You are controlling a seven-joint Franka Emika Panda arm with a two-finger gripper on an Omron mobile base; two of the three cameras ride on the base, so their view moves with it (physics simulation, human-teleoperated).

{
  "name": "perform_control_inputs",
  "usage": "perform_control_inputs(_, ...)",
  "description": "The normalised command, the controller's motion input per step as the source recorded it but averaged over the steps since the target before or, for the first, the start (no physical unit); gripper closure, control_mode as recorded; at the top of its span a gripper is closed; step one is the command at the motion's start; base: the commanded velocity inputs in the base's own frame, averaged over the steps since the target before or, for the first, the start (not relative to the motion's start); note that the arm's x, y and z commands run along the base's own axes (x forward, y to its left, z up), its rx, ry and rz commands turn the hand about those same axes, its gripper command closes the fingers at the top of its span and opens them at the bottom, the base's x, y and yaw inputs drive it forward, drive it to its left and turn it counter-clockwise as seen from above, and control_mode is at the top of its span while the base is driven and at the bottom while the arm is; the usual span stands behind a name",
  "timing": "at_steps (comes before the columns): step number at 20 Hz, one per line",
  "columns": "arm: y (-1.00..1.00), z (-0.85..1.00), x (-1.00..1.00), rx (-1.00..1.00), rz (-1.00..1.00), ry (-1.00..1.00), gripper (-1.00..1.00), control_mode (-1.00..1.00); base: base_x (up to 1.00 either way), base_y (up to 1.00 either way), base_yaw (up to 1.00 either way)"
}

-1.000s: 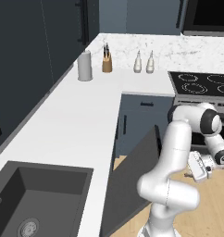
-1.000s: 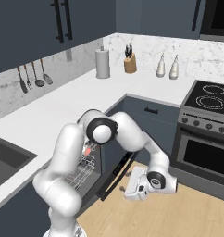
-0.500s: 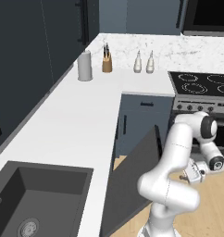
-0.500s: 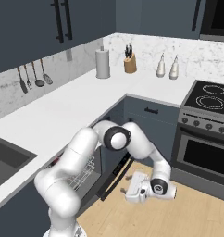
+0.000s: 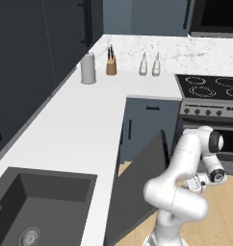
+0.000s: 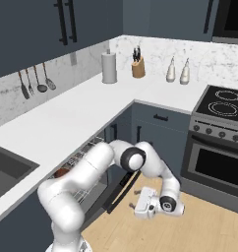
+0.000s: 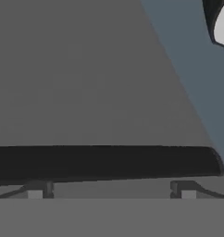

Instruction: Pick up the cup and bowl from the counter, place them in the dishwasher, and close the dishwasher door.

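Gripper: the gripper (image 6: 136,207) hangs low over the wooden floor (image 6: 199,231), in front of the half-open dishwasher door (image 5: 137,185); its fingers (image 7: 35,190) stand wide apart with nothing between them.
Door handle: in the hand view a dark bar handle (image 7: 104,162) runs straight across just above both fingertips, close to them; whether they touch it I cannot tell.
Dishwasher door: it leans outward at a slant beside the gripper, its grey inner face turned up toward the counter.
Dishwasher: the dishwasher (image 6: 86,172) lies behind the gripper, under the counter, with its white wire rack (image 6: 74,162) visible past the arm.
Bowl: the reddish-brown bowl (image 6: 62,172) sits in the rack, well behind and above the gripper.
Cup: I cannot make it out in the rack or on the counter.
Counter: the white counter (image 5: 75,129) is above and behind the gripper; a grey canister (image 5: 88,69), a knife block (image 5: 111,64) and two white shakers (image 5: 149,65) stand at its far end.
Oven: the steel oven (image 6: 217,162) stands off to the gripper's side, well apart.
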Motion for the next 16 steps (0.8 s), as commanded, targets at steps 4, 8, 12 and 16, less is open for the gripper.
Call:
perform_control_inputs(4,0.00,-0.68,0.48,0.02,0.00,-0.01,-1.00,-1.00,0.00,0.00,0.00)
perform_control_inputs(8,0.18,-0.54,0.59,0.06,0.00,-0.01,-1.00,-1.00,0.00,0.00,0.00)
perform_control_inputs(12,0.41,-0.28,0.54,0.14,0.00,0.00,-1.00,-1.00,0.00,0.00,0.00)
perform_control_inputs(16,0.59,-0.03,0.39,0.20,0.00,0.00,-1.00,-1.00,0.00,0.00,0.00)
